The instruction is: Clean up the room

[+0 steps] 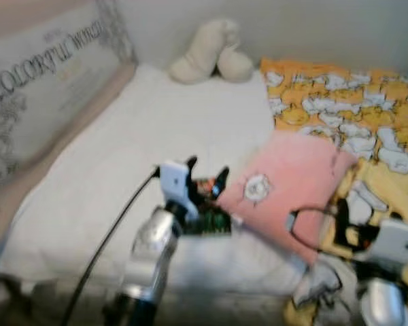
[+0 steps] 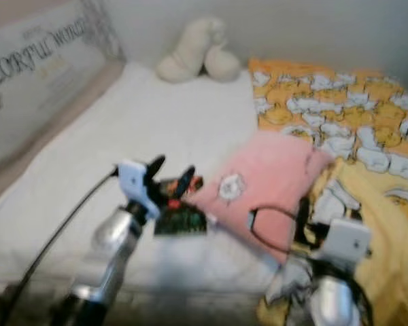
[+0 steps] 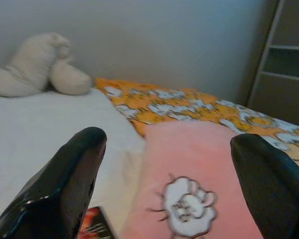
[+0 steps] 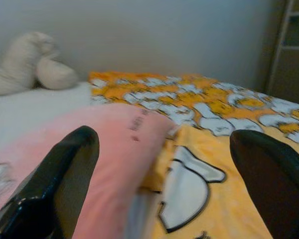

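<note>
**Both grippers spread wide over the bed, pink pillow lying between them**

The left gripper (image 1: 205,174) is hovering high over the white sheet (image 1: 136,149) at about 7 o'clock in the head view, its two black fingers (image 3: 65,184) standing well apart with nothing between them; beneath it a small dark packet with red and green print (image 1: 211,221) is lying flat on the sheet. The pink pillow (image 1: 285,187), marked with a small white cartoon patch, is sitting just beside that gripper at its 3 o'clock, its near corner touching or nearly touching the packet, though the blur is making this hard to tell; its far side is overlapping the yellow-and-orange cartoon blanket (image 1: 353,109). The right gripper (image 4: 164,164) is reaching in at about 5 o'clock, its fingers (image 4: 60,184) likewise spread and gripping nothing, hanging over the seam where pillow and blanket are meeting. A cream plush toy (image 1: 211,53) is resting against the wall at 12 o'clock; a large printed cushion (image 1: 47,81) is leaning at 10 o'clock, well apart from both grippers.
</note>
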{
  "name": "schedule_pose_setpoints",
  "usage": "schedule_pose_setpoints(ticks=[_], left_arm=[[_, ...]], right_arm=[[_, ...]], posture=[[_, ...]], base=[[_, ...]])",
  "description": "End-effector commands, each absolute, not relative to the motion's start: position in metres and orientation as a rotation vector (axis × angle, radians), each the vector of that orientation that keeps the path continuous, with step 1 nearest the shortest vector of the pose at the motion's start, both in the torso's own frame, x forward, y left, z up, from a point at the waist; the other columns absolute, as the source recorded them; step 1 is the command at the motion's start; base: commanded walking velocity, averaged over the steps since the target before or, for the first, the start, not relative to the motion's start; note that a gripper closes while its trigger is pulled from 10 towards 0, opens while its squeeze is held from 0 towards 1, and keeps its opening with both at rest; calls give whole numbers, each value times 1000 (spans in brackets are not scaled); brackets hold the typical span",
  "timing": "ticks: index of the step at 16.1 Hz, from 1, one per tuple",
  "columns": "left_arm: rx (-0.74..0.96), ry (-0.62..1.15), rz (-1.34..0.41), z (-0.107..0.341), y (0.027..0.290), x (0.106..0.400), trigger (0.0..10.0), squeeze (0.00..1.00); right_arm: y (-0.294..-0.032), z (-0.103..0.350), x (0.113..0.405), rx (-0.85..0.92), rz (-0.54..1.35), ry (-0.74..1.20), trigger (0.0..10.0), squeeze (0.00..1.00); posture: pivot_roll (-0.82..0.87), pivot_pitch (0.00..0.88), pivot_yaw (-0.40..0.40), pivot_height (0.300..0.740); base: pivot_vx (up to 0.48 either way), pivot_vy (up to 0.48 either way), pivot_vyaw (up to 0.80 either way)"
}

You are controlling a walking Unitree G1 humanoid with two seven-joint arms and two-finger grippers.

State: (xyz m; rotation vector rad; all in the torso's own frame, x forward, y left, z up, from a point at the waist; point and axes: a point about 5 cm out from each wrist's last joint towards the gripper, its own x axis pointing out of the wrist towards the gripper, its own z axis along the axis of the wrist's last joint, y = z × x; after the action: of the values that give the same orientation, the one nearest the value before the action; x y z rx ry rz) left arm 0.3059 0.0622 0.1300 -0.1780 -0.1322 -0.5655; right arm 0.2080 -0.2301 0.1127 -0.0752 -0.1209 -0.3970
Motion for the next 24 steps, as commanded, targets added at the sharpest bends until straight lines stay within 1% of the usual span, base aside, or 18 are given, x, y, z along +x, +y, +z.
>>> schedule_pose_setpoints(ticks=[1,4,5,6,8,9,12,13,14,15,16,18,19,20,21,22,23,24], left_arm=[[-161,-135,-585,134,63,310,10000,0],[-147,-109,-666,134,48,311,10000,0],[-121,-94,-668,134,46,316,10000,0],[-57,-64,-666,134,44,329,10000,0],[1,-34,-646,136,48,347,10000,0],[23,29,-674,140,54,363,10000,0],[-31,163,-719,140,46,374,10000,0],[-44,198,-713,138,39,375,10000,0],[-52,202,-710,139,36,375,10000,0],[-56,203,-709,140,27,375,10000,0],[-60,198,-694,143,23,376,10000,0],[-103,189,-656,148,23,379,10000,0],[-81,185,-642,149,21,380,10000,0],[-65,185,-638,149,20,380,10000,0],[46,163,-608,148,18,379,10000,0],[66,163,-586,146,19,379,10000,0],[118,164,-568,143,21,379,10000,0],[181,161,-535,140,26,380,10000,0]], right_arm=[[-227,114,212,-71,-397,-122,10000,0],[-230,113,210,-68,-423,-114,10000,0],[-233,112,212,-45,-439,-106,10000,0],[-238,110,220,38,-437,-75,10000,0],[-240,108,232,122,-408,-39,10000,0],[-248,109,245,225,-407,-10,10000,0],[-256,104,253,425,-416,29,10000,0],[-257,98,252,468,-418,48,10000,0],[-258,96,251,471,-419,56,10000,0],[-260,93,246,445,-413,74,10000,0],[-263,94,239,397,-401,91,10000,0],[-270,95,241,280,-388,110,10000,0],[-270,94,250,211,-366,131,10000,0],[-268,94,252,193,-349,136,10000,0],[-261,94,263,137,-292,139,10000,0],[-256,93,269,133,-265,136,10000,0],[-249,92,277,114,-216,131,10000,0],[-241,91,287,141,-170,121,10000,0]], posture=[[-14,0,37,732],[-26,0,42,732],[-34,0,45,732],[-44,0,46,732],[-51,0,43,732],[-69,0,40,732],[-82,0,32,732],[-90,23,26,732],[-92,36,26,732],[-110,121,20,732],[-122,155,24,732],[-142,188,23,732],[-158,215,21,732],[-159,217,19,732],[-166,229,17,732],[-174,230,18,732],[-173,232,20,732],[-165,236,19,732]], base=[[458,0,0],[472,0,0],[0,0,0],[0,0,0],[0,0,0],[0,0,0],[0,0,0],[0,0,0],[0,0,0],[0,0,0],[0,0,0],[0,0,0],[0,0,0],[0,0,0],[0,0,0],[0,0,0],[0,0,0],[0,0,0]])
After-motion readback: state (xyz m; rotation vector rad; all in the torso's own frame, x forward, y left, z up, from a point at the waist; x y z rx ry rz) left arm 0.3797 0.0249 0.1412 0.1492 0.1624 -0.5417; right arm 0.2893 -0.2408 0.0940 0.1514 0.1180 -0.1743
